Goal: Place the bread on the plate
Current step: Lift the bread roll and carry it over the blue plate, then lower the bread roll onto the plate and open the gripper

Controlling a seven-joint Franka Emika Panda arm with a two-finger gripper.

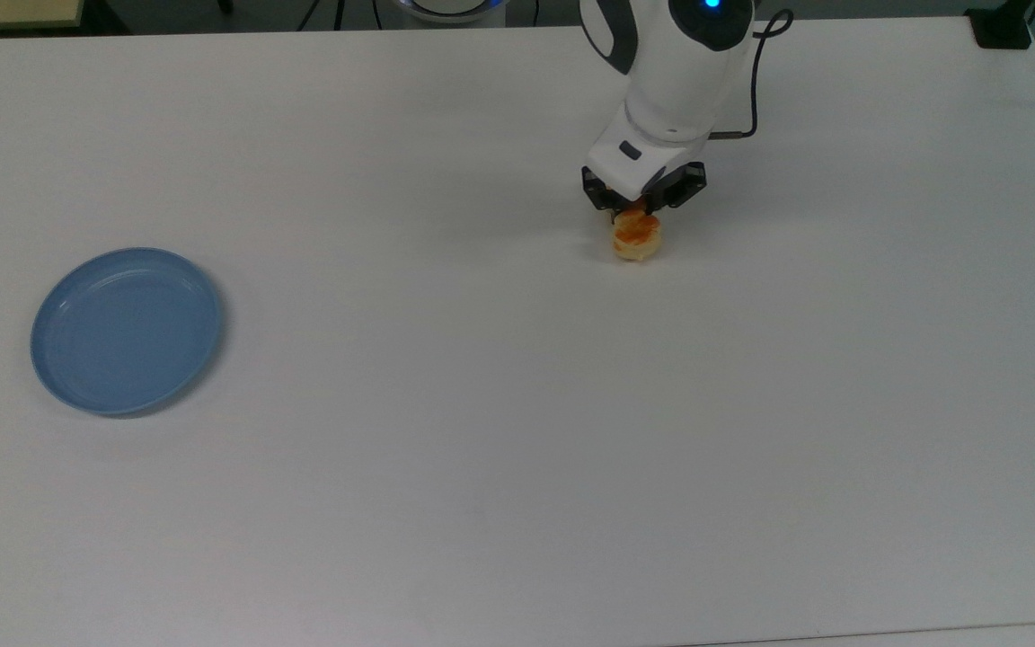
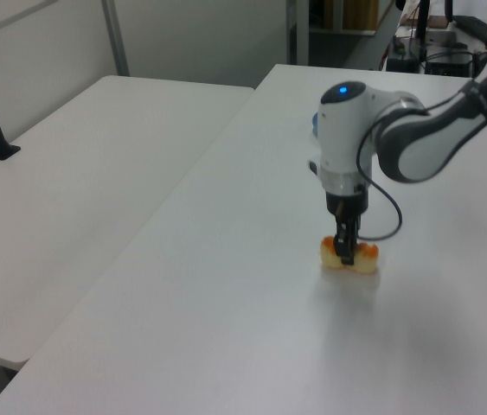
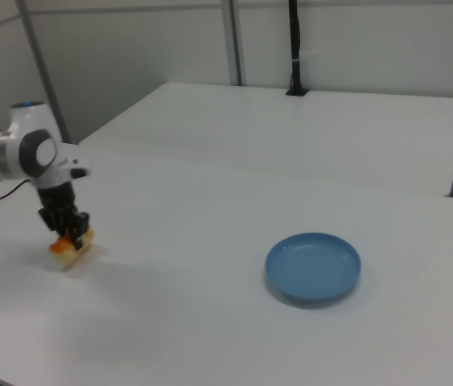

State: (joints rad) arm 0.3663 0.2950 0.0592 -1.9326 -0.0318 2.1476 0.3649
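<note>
White table (image 1: 482, 449) — tool (image 1: 635, 212) grips pale-yellow, orange-glazed bread (image 1: 637, 237).

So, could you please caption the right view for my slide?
Panda gripper closed on the bread, blue plate waiting empty across the white table.

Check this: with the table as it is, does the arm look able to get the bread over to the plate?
Probably yes. The gripper is down on the bread, and bare table lies between it and the plate.
</note>
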